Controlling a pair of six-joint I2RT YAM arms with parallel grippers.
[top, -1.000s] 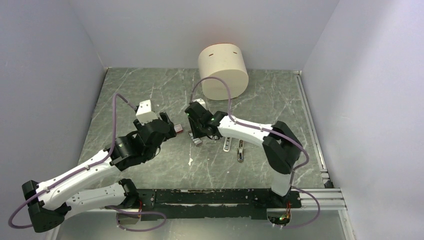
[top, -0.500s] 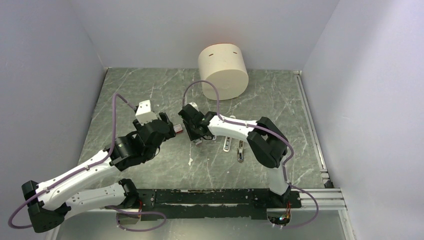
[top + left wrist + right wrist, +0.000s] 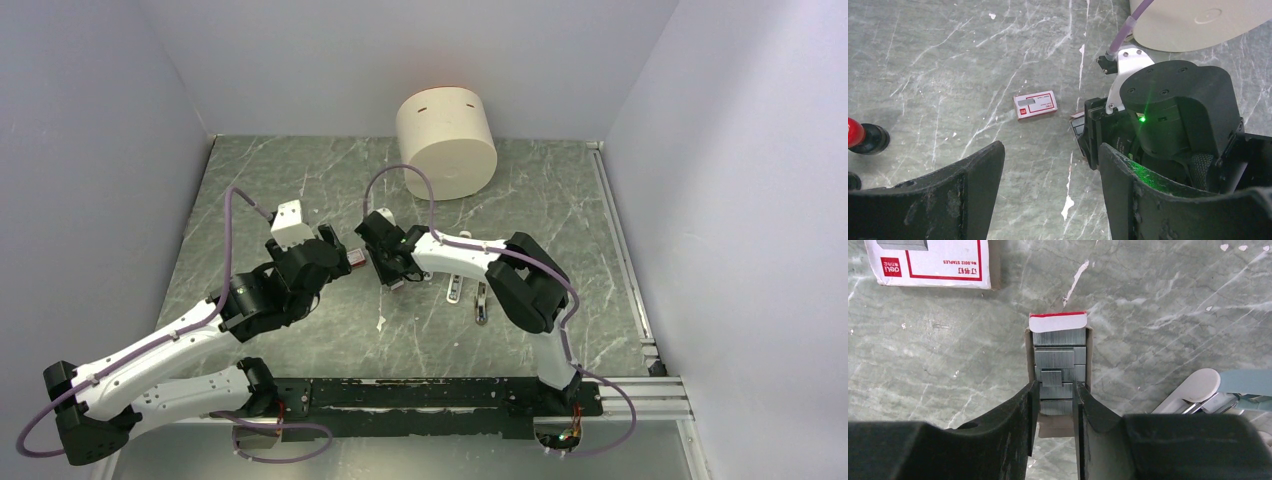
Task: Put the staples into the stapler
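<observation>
White links (image 3: 160, 350), black joints, purple cables (image 3: 232, 230), green LED (image 3: 1142, 119); left hand (image 3: 1050, 148) black.

Staples (image 3: 1060, 360) lie in open tray (image 3: 1058, 322). Tray's near end sits between fingers of my right gripper (image 3: 1055, 390). Box sleeve (image 3: 930, 262) ahead of tray, to left, apart. Stapler (image 3: 1193, 387) near tray's right side.

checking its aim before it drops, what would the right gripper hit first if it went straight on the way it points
Most likely the staples: the right gripper points down into their open tray, one finger either side of the grey strips. Whether it already touches them is unclear.
</observation>
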